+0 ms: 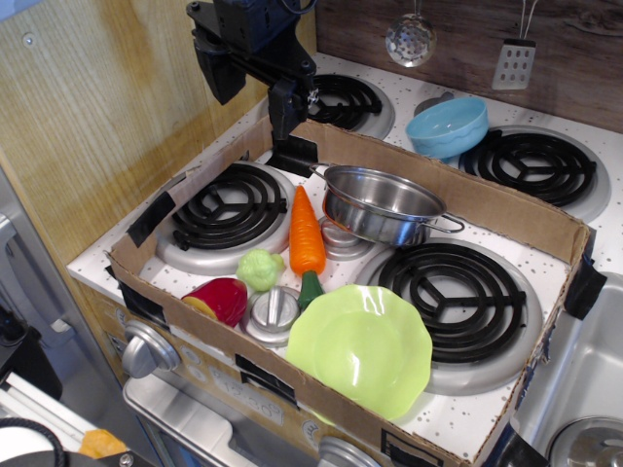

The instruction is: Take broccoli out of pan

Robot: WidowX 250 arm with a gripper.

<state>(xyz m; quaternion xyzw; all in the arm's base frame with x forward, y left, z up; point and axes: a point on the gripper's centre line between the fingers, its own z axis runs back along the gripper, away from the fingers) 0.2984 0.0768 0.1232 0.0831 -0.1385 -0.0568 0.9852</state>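
The broccoli is a small pale green floret lying on the white stove top, between the front left burner and the orange carrot. The pan is a shiny steel pot standing empty and slightly tilted in the middle of the stove, to the right of the carrot. My gripper hangs high above the back left corner of the cardboard box, well away from both. Its jaws stand apart and hold nothing.
A cardboard box wall rings the stove top. Inside are a lime-green plate, a red-yellow toy and a silver knob. A light blue bowl sits behind the box. A wooden panel stands at left.
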